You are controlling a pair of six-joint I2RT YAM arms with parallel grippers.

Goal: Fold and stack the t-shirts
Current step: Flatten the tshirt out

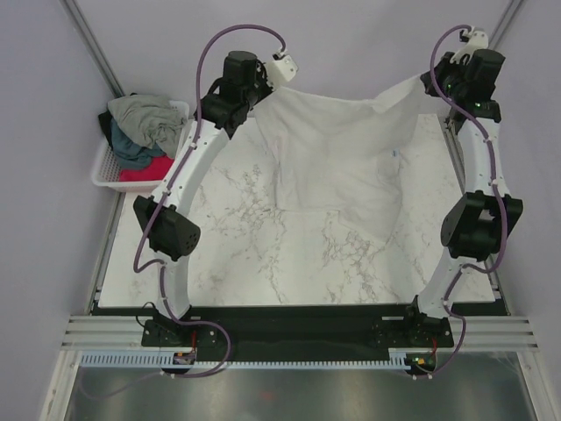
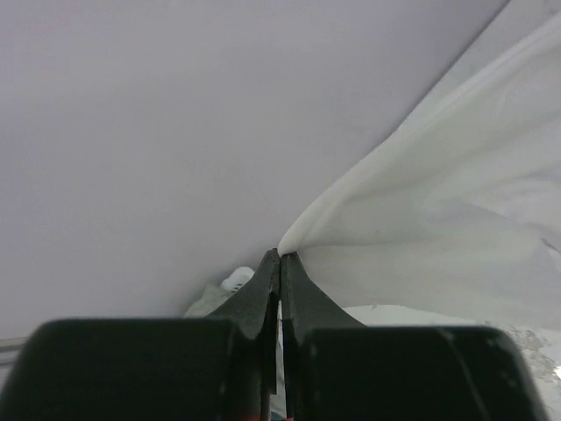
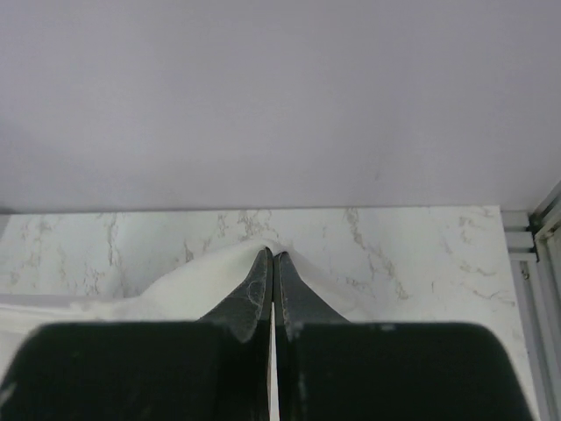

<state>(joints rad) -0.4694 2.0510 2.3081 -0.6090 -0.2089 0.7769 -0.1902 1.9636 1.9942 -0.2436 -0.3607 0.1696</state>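
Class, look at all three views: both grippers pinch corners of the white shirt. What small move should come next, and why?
Probably lower both grippers together toward the table, held well apart, to lay the shirt flat. The left gripper and the right gripper are each shut on a far corner of the white shirt. It spans between them, wrinkled, and its near part seems to lie on the table.
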